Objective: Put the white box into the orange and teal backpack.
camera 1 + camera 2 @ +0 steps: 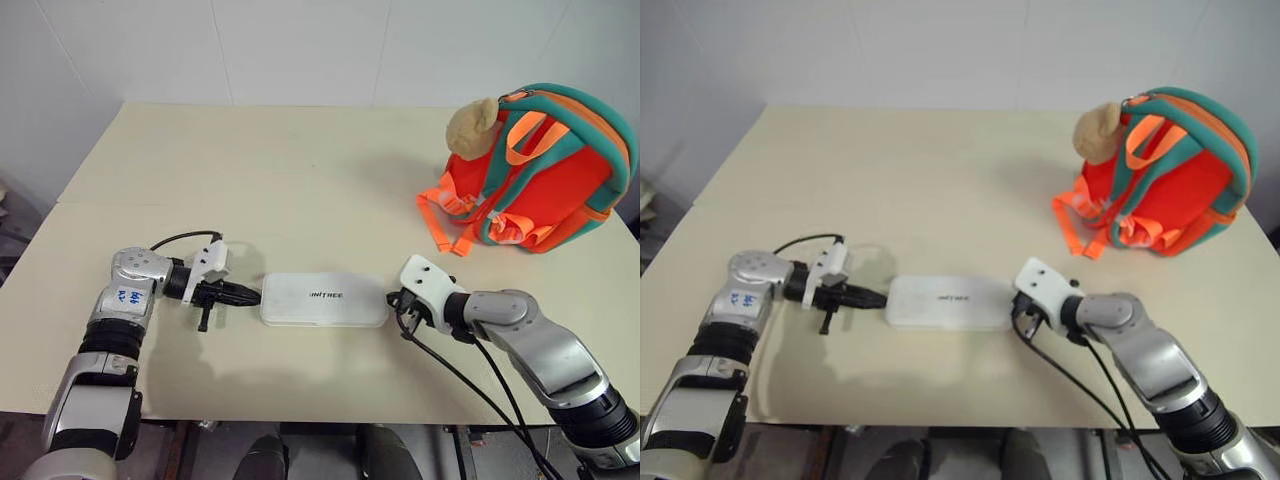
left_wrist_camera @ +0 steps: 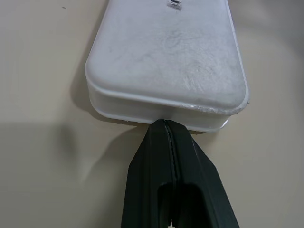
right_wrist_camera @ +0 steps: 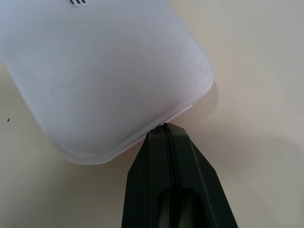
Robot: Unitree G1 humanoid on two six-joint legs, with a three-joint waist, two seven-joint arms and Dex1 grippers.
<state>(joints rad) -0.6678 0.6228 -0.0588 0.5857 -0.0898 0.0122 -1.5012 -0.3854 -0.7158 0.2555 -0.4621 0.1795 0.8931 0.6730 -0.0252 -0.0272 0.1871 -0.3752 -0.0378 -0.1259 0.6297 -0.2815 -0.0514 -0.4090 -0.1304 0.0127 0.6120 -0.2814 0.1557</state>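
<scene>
One white box is lying flat on the bench, well apart from the one orange and teal backpack. It is being judged stiff, light and slippery, best pinched at its short ends. The clenched left claw and clenched right claw are being pressed against those ends, grasping nothing.

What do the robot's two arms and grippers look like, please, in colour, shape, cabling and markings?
Both arms are silver-grey metal segments joined by black bands. The left gripper and the right gripper each carry slim black jaws tapering to a point on a white wrist bracket. Black cables loop from both wrists. A blue-marked white sticker sits on the left forearm.
</scene>
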